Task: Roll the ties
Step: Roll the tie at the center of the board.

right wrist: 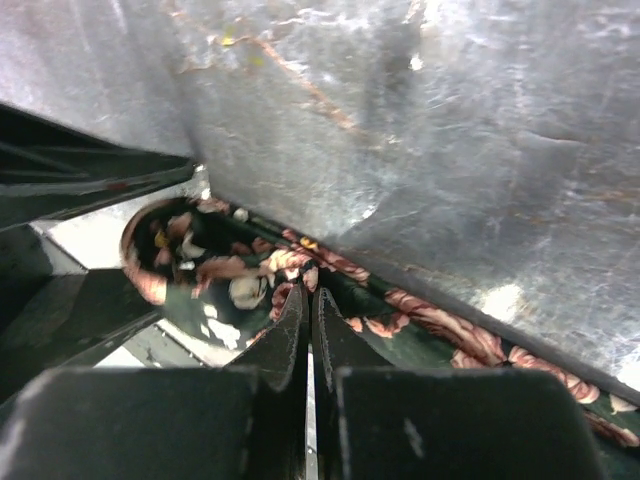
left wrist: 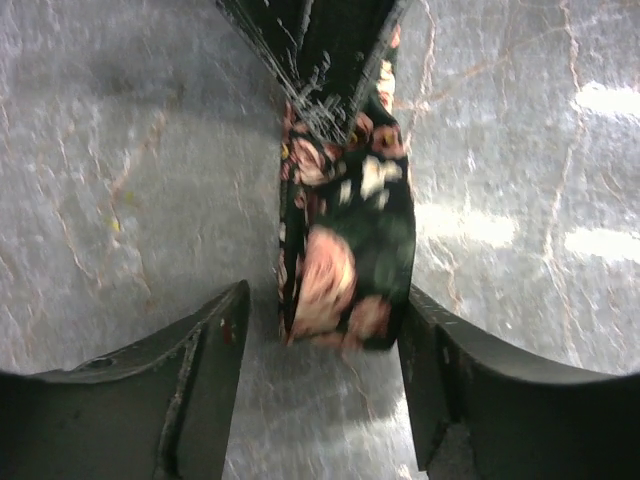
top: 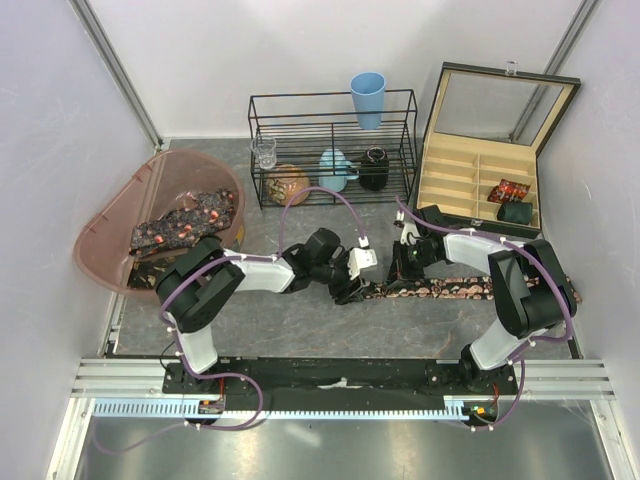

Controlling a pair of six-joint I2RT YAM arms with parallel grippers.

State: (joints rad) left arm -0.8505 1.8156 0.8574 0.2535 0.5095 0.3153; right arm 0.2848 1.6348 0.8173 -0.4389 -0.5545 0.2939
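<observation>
One patterned tie (top: 470,291) lies flat across the table, running from the middle to the right edge. Its left end is turned into a small coil (left wrist: 345,265), which also shows in the right wrist view (right wrist: 175,250). My left gripper (top: 352,287) is open, with its fingers on either side of that coil (left wrist: 325,300); the right finger (left wrist: 450,380) is close against it. My right gripper (top: 401,272) is shut, its tips (right wrist: 309,295) pressed down on the flat tie just beside the coil. Two rolled ties (top: 512,200) sit in the box.
A pink-brown plastic tub (top: 105,240) at the left holds more ties (top: 185,225). A black wire rack (top: 330,125) at the back holds a blue cup (top: 367,98), a glass, a teapot and a dark jar. An open compartment box (top: 465,185) stands at the back right.
</observation>
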